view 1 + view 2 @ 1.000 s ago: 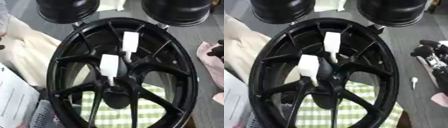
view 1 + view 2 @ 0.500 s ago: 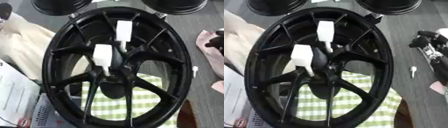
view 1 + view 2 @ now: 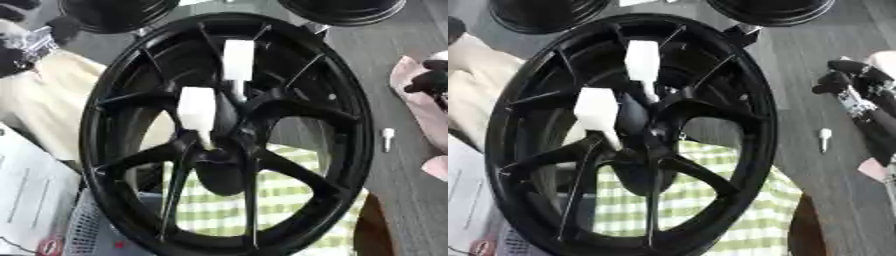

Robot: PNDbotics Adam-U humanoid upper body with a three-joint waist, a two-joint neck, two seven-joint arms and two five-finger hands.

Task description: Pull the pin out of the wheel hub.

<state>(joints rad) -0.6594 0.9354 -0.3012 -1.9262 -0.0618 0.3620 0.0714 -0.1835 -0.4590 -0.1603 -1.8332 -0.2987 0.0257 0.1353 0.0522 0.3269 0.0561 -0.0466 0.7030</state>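
With two white block-headed pins (image 3: 197,109) sitting in the black spoked wheel hub (image 3: 226,135) mid-tabletop, the right hand (image 3: 852,82) is hovering at the right edge, fingers open, holding nothing, risking a jammed, crooked pull once reaching.
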